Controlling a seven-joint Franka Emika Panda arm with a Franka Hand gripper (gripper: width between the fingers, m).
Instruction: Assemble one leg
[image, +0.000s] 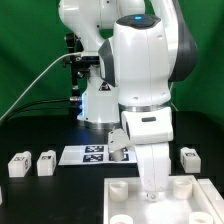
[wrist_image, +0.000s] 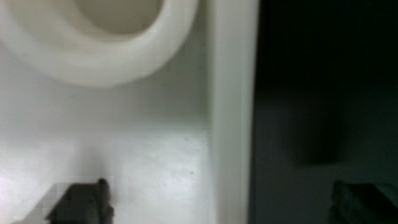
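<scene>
In the exterior view my gripper (image: 150, 193) points down onto the far edge of the large white square tray-like piece (image: 195, 208). In the wrist view the gripper (wrist_image: 222, 206) is open. Its dark fingertips (wrist_image: 79, 204) stand wide apart, one over the tray-like piece's white surface (wrist_image: 160, 140) and the other over the dark table, with the piece's edge wall between them. A round socket (wrist_image: 111, 28) shows on that surface. Small white legs lie on the table: two at the exterior view's left (image: 18, 164) (image: 46, 162) and one at its right (image: 189, 157). The gripper holds nothing.
The marker board (image: 90, 154) lies flat behind the tray-like piece, left of the arm. The robot's base (image: 98, 105) and cables stand at the back. A green backdrop closes the scene.
</scene>
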